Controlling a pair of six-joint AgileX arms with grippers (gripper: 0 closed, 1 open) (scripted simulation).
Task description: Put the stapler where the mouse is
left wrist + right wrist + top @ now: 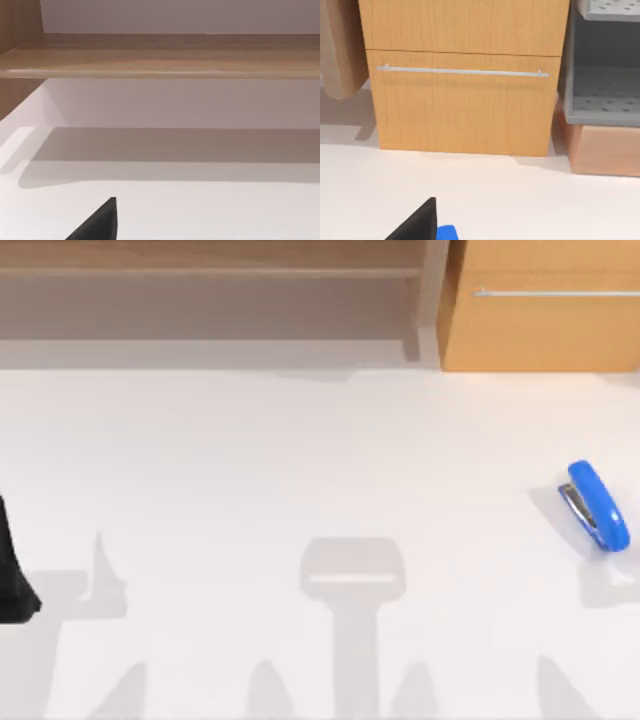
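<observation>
The small bright blue stapler with a rounded top and a silver metal strip (597, 505) lies on its side on the white counter (320, 470), near the counter's right edge, with nothing touching it. In the right wrist view a sliver of the blue body (447, 232) shows just beside a dark fingertip (420, 222) of the right pincer, but that arm is still off to the side of it; whether that pincer is released or clenched, I cannot tell. No mouse is in sight to mark the goal. The left arm (12, 575) is parked at the counter's left edge, well apart from the stapler. Behind stands a light wooden drawer cabinet with a silver bar handle (462, 95).
</observation>
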